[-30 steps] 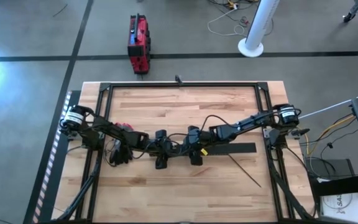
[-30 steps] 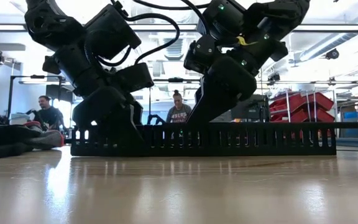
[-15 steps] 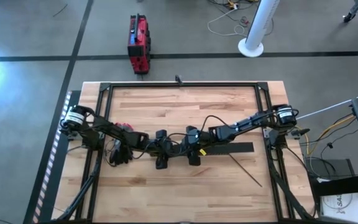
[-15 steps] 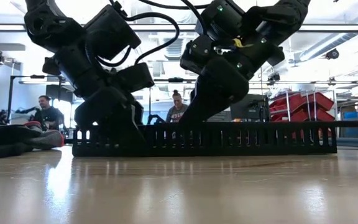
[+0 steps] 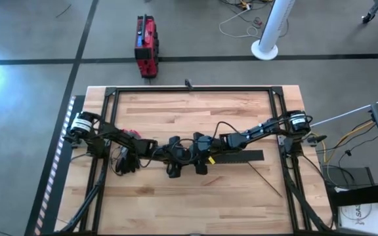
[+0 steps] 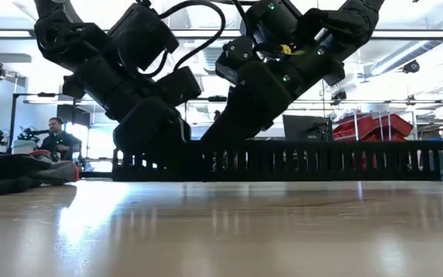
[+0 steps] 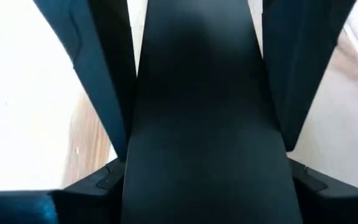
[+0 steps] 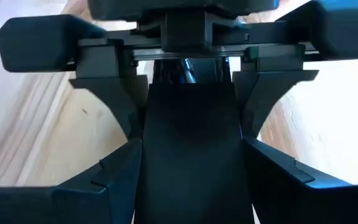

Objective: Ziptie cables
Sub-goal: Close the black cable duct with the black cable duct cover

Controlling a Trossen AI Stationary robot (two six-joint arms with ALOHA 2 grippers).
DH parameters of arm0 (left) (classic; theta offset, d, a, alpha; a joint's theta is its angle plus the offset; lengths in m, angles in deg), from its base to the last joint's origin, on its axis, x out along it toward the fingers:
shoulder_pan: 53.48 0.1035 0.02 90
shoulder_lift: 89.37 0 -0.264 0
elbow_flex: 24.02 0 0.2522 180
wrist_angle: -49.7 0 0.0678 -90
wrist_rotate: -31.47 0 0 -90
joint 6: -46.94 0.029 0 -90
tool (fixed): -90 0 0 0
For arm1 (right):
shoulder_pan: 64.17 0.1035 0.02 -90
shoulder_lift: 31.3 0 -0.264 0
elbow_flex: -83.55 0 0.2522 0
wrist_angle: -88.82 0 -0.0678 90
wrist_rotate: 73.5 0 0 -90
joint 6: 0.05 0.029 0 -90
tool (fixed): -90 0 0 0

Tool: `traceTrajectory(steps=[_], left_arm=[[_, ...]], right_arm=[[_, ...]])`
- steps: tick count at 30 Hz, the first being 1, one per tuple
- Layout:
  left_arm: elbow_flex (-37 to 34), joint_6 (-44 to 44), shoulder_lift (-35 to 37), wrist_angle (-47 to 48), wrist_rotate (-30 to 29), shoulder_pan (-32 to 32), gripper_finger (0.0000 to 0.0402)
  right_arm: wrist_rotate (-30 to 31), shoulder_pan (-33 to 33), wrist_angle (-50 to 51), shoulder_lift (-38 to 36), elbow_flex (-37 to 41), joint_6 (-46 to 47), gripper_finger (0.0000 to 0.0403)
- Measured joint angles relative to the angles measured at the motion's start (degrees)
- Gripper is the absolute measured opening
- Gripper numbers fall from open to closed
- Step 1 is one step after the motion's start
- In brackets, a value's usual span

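Nothing on the rig gives me words I can read; the white label (image 5: pixel 358 213) at the edge of the floor is too small to make out, and the red case (image 5: pixel 146 44) lying beyond the table shows no lettering. Both arms meet at the middle of the butcher-block table (image 5: pixel 189 111), over one end of the black perforated bar (image 5: pixel 241 157). The left gripper (image 5: pixel 174 169) has its fingers (image 7: pixel 107 87) narrowed right in against the two long edges of the bar, which fills the gap between them. The right gripper (image 5: pixel 200 165), just beside it and facing it, clamps the same bar, its fingers (image 8: pixel 114 180) pressed to either side. The ziptie (image 5: pixel 265 178) lies loose on the wood, slanting away from the bar's far end toward the right arm's side, touched by neither gripper. Black cables loop along both arms; a dark heap (image 5: pixel 122 162) sits under the left arm. Beyond the table the floor is grey with dark lines and a white pole base (image 5: pixel 266 49). At table level a seated person (image 6: pixel 56 137) and red bins (image 6: pixel 375 127) show in the bright workshop behind.
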Motion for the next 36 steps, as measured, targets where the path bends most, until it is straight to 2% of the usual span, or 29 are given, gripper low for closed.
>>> traceTrajectory(steps=[7,15,17,21,27,29,32,36], left_arm=[[0.2,0.0,3.9,4.7,0.0,0.0,0.0275],[0.0,-4.7,11.6,23.8,0.0,-0.2,0.0298],[-1.0,-6.3,12.2,25.7,0.0,-0.4,0.0298],[-4.5,-7.6,12.3,23.8,0.0,-1.0,0.0295],[-11.1,-8.3,10.3,10.2,-0.1,-1.1,0.0293],[-11.9,-8.5,9.0,8.2,-0.1,-1.1,0.0289],[-12.2,-8.9,6.9,6.7,0.0,-1.1,0.0267],[-11.3,-8.8,5.2,6.6,0.0,-1.2,0.0216]], right_arm=[[0.0,0.0,1.8,0.0,-0.3,-0.5,0.0223],[-0.1,-0.1,5.1,0.1,-0.1,0.3,0.0221],[0.0,-0.1,5.4,0.1,-0.1,0.4,0.0221],[0.0,0.0,5.6,0.1,-0.1,0.4,0.0221],[-0.1,0.0,5.7,0.1,-0.1,0.3,0.0221],[-0.1,0.0,5.3,0.1,-0.1,0.0,0.0222],[-0.7,-0.1,4.5,0.1,0.0,-1.2,0.0222],[-1.0,-0.1,3.3,0.1,0.2,-2.2,0.0221]])
